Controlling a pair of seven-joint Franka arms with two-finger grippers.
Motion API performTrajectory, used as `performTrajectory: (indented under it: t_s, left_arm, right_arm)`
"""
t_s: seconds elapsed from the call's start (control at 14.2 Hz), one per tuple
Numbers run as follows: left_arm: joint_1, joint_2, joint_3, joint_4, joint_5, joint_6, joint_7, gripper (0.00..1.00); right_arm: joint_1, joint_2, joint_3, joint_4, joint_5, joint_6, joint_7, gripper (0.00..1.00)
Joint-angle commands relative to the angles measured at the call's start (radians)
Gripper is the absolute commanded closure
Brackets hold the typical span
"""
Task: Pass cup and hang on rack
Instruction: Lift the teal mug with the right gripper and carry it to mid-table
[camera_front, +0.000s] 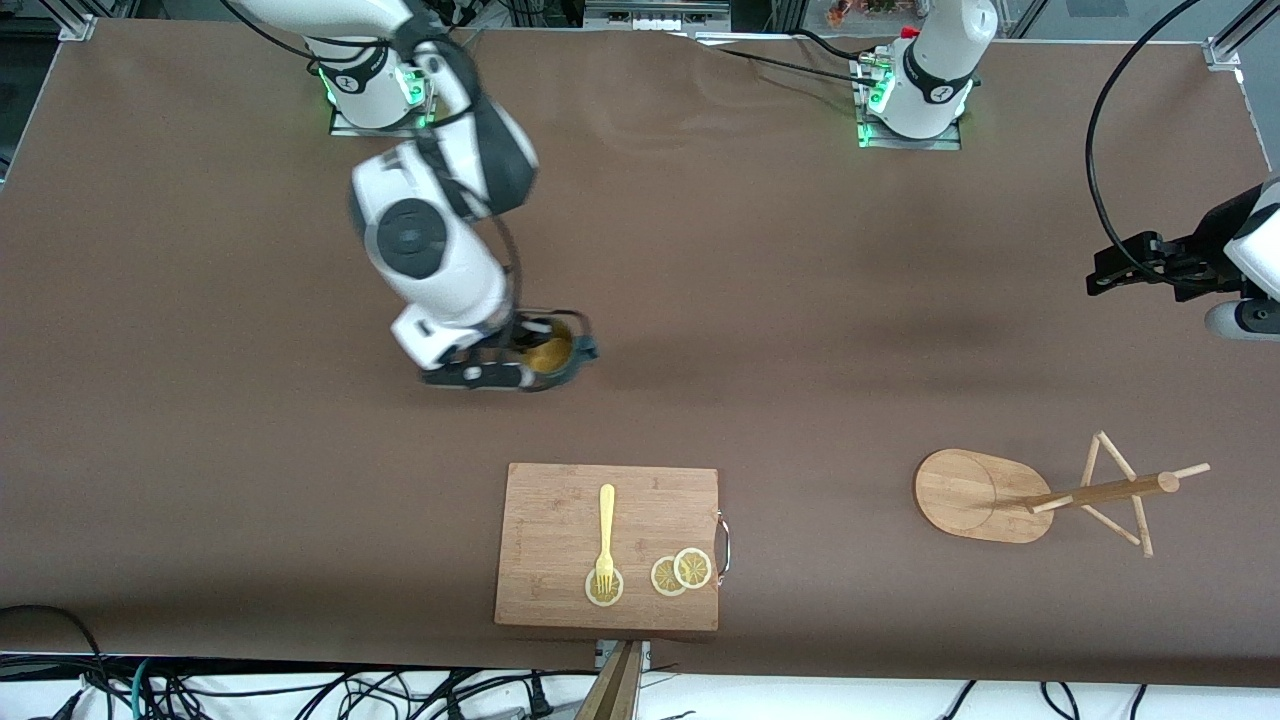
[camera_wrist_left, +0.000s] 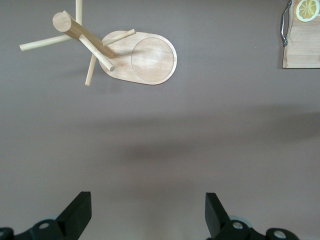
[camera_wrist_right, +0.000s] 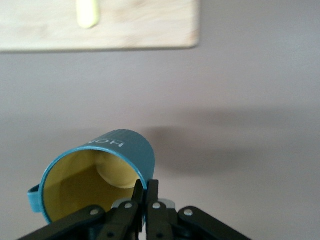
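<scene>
My right gripper (camera_front: 522, 360) is shut on the rim of the dark teal cup (camera_front: 556, 350), one finger inside the yellowish wall and one outside. In the right wrist view the cup (camera_wrist_right: 120, 146) hangs tilted from the gripper (camera_wrist_right: 145, 189), with its handle toward the side and a shadow on the table under it. The wooden rack (camera_front: 975, 495) stands toward the left arm's end of the table, nearer to the front camera, and its pegs are bare. My left gripper (camera_front: 1105, 275) waits open and empty in the air near that end. The rack (camera_wrist_left: 150, 60) also shows in its wrist view, ahead of the gripper (camera_wrist_left: 148, 212).
A rectangular wooden cutting board (camera_front: 560, 500) lies near the table's front edge, nearer to the front camera than the cup. It carries a yellow fork (camera_front: 605, 535) and lemon slices (camera_front: 680, 572). A black cable (camera_front: 1100, 150) loops above the left arm.
</scene>
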Motion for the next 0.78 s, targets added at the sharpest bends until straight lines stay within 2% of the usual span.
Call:
performTrajectory:
  t_s: [0.0, 0.21, 0.42, 0.49, 0.56, 0.64, 0.71]
  left_arm:
    - [0.009, 0.007, 0.001, 0.023, 0.001, -0.021, 0.019, 0.0]
    - [0.009, 0.006, 0.003, 0.02, 0.001, -0.07, 0.019, 0.0]
    - [0.003, 0.01, 0.006, 0.017, 0.004, -0.073, 0.023, 0.0]
    - [0.006, 0.009, 0.006, 0.009, 0.004, -0.073, 0.023, 0.0]
    - [0.004, 0.004, 0.006, -0.003, 0.004, -0.073, 0.025, 0.0]
    - [0.0, -0.005, 0.006, -0.028, 0.004, -0.073, 0.025, 0.0]
    - [-0.005, -0.017, 0.004, -0.054, 0.004, -0.072, 0.028, 0.0]
  right_arm:
    - [0.107, 0.137, -0.017, 0.148, 0.014, 0.004, 0.169, 1.0]
    - [0.204, 0.218, -0.019, 0.178, 0.005, 0.11, 0.277, 1.0]
    - [0.221, 0.234, -0.017, 0.173, 0.011, 0.124, 0.286, 1.0]
    - [0.23, 0.235, -0.017, 0.173, 0.013, 0.125, 0.287, 0.93]
    - [0.233, 0.237, -0.017, 0.173, 0.013, 0.124, 0.285, 0.51]
    - [0.236, 0.235, -0.019, 0.173, -0.001, 0.124, 0.282, 0.02]
    - [0.25, 0.234, -0.019, 0.173, 0.001, 0.121, 0.283, 0.0]
